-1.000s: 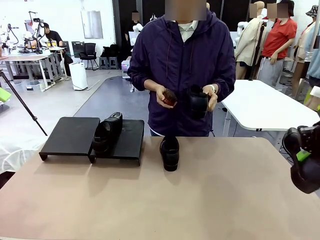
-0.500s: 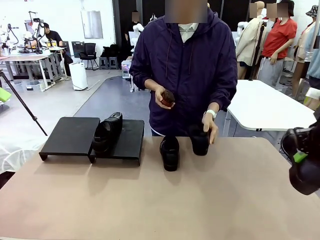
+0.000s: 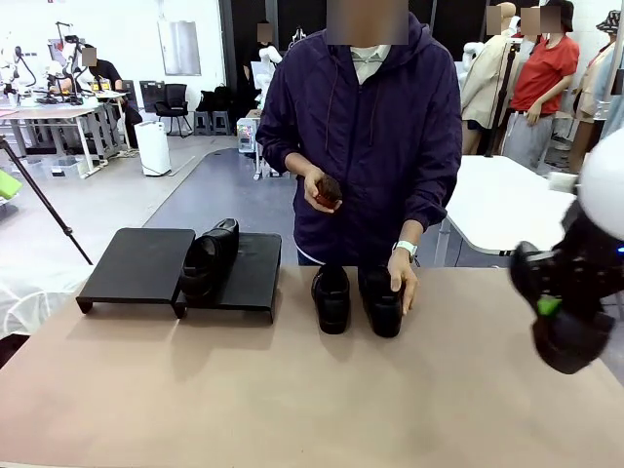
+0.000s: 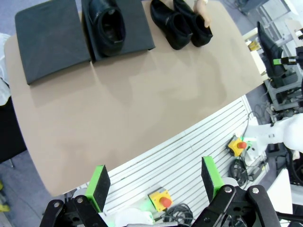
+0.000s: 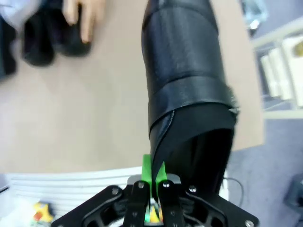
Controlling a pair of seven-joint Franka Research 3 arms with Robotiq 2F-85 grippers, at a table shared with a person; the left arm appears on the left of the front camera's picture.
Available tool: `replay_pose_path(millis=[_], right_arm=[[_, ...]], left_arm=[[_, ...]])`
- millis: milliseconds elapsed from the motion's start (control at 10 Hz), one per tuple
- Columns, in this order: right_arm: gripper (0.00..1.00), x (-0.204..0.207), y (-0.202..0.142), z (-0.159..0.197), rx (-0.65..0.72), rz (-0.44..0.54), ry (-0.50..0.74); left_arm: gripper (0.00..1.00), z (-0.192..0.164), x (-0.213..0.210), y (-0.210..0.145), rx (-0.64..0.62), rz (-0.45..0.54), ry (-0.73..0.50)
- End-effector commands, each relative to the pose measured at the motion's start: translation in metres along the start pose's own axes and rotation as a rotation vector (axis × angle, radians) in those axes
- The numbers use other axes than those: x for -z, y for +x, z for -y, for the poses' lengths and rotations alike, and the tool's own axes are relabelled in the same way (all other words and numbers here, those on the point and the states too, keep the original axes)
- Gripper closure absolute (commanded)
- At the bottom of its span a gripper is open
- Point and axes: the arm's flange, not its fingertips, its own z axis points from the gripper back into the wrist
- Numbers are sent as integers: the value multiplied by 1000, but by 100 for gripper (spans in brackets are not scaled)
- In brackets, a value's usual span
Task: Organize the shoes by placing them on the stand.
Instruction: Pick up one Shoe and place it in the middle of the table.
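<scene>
Right gripper (image 5: 152, 177) pinched tight on collar of held loafer (image 5: 184, 71), aloft at table's right side; left gripper (image 4: 156, 182) spread wide, holding nothing. Placed loafer (image 3: 208, 258) on stand (image 3: 136, 258). Middle loafer (image 3: 331, 297) and hand-covered loafer (image 3: 378, 310) side by side on tabletop (image 3: 292, 390), person's hand (image 3: 402, 283) on latter. About quarter done; three left to place

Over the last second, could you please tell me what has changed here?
The person's hand set a glossy black leather loafer down beside the loafer already on the beige table and rests on it. The right claw, shut on a third loafer, moved inward from the right edge. The loafer on the matte-black stand stayed put.
</scene>
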Motion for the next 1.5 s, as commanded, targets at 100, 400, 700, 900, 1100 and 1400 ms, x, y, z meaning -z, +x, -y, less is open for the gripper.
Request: replay_pose_path(millis=[100,400,700,900,1100,1400], right_arm=[[100,-20,-1,62,92,19,1],[100,-12,1,66,82,0,9],[100,-10,1,49,43,12,-1],[100,-8,2,47,40,-2,-4],[100,-9,-4,27,22,11,0],[100,-26,-34,-65,-62,32,28]], left_arm=[[0,-2,-3,0,18,-6,-4],[0,-2,-3,0,18,-6,-4],[0,-2,-3,0,18,-6,-4],[0,-2,-3,0,18,-6,-4],[0,-2,-3,0,18,-6,-4],[0,-2,-3,0,18,-6,-4]])
